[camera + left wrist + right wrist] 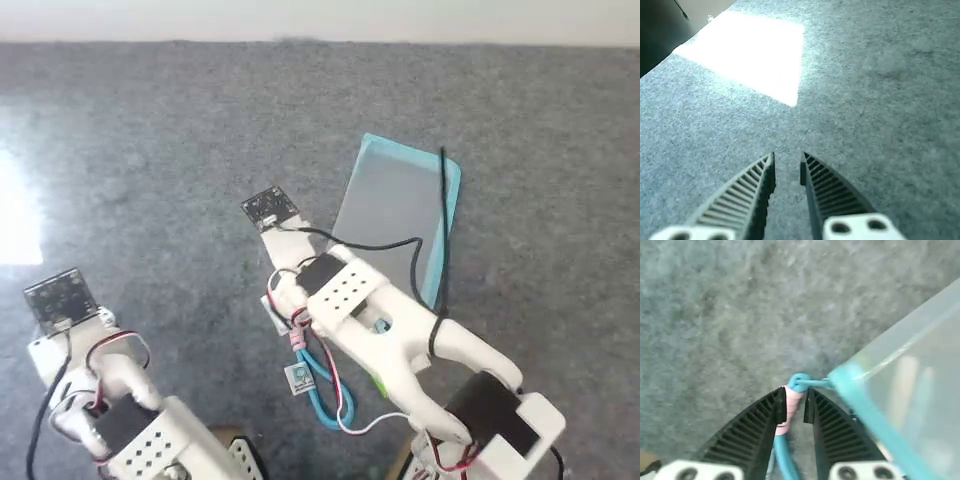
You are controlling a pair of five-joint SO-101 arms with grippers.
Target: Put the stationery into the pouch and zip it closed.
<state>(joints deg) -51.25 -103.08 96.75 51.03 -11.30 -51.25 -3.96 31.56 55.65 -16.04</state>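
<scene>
We are holding our right gripper slightly open over the pink pull tab (790,412), beside the pouch (395,205) lying on the table (150,150), stationery seemingly inside. We should be closing on the pull tab first. Our left gripper (787,167) is hanging slightly open.

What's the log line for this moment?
right gripper: slightly open, empty, at zip pull | left gripper: open, empty, over table | pouch: on table

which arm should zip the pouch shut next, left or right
Right. The right pincer is slightly open over the pink zip pull at the pouch corner, while the left pincer hangs over bare carpet, apart from the pouch.
</scene>
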